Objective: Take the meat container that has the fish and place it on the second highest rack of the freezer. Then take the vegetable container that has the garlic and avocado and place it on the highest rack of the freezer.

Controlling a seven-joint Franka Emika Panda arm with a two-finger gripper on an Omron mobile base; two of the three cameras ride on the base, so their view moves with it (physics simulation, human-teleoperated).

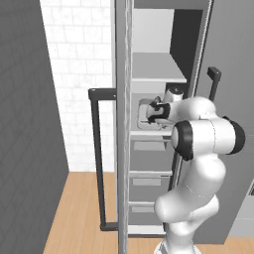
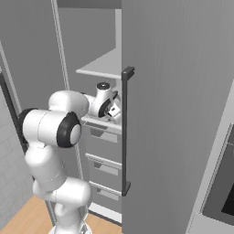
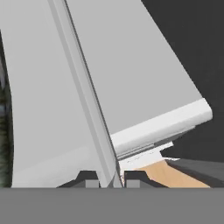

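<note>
The arm is reaching into the open freezer [image 1: 149, 149], with its hand at the level of the lower open shelf [image 1: 149, 133], the one sitting directly above the grey drawers [image 1: 147, 161]. A pale grey container [image 1: 145, 110] is resting on that shelf near its front edge, and the hand is pressing right up against its right side. The gripper [image 3: 110, 178] is pinching the thin rim wall of the container [image 3: 87, 109] between its fingers [image 3: 91, 178], with the jaws drawn tightly in on it. From the hand, that wall is running away from the fingertips, with the container's flat grey inside to its left. What is lying inside the container cannot be told. The upper shelf [image 1: 158, 67] is standing above the hand, well apart from it.
</note>
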